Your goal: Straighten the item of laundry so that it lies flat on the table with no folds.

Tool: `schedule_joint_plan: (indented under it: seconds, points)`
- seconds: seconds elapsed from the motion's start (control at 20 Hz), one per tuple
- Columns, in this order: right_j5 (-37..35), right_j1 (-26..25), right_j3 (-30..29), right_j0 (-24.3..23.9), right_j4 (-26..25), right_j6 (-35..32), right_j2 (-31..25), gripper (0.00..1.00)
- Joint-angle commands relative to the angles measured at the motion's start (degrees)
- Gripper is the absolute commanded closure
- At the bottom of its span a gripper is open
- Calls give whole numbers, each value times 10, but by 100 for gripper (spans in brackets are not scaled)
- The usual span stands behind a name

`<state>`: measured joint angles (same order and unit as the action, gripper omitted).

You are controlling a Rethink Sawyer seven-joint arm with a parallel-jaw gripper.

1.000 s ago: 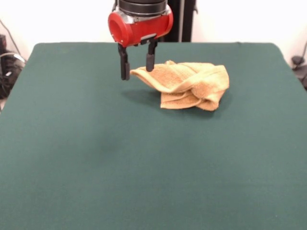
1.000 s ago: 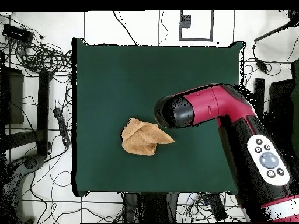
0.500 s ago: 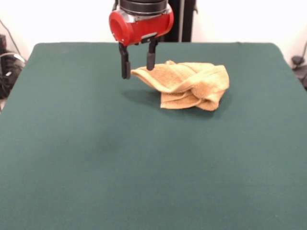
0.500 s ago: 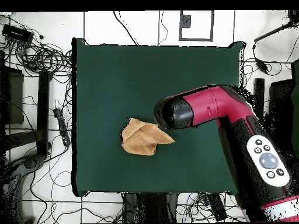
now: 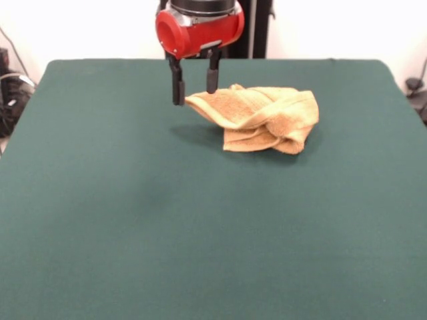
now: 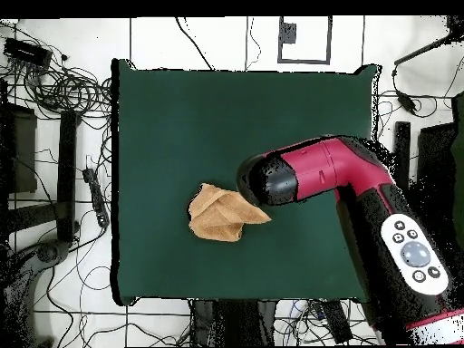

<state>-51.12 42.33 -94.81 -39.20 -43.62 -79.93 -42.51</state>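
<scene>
I see the table (image 5: 100, 220) first, its dark green cloth filling nearly the whole front view and sitting as a big rectangle in the overhead view (image 6: 181, 118). Next in size is the arm (image 6: 362, 195), red and black, reaching across the table from the lower right of the overhead view, its rounded head ending just beside the towel. In the front view its red wrist housing (image 5: 199, 30) comes down at the top of the picture.

The towel (image 5: 260, 119) is mustard-tan and bunched into a crumpled heap with several folds, toward the far side of the table, a little right of centre in the front view. One pointed corner sticks out to the left, lifted a little off the cloth. From above (image 6: 224, 214) it is a small lump near the table's lower left part.

The claw (image 5: 195, 87) hangs over that pointed corner, its two dark fingers spread apart with a clear gap, gripping nothing.
</scene>
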Motion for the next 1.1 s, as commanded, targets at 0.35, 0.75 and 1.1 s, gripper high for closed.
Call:
schedule_joint_plan:
  seconds: [0.35, 0.75, 1.1]
  points:
    - [33, -8, -71, 35, 22, -51, 24, 0]
    - [43, -7, -78, 37, 21, -55, 31, 0]
    - [41, -13, -71, 38, 24, -46, 32, 0]
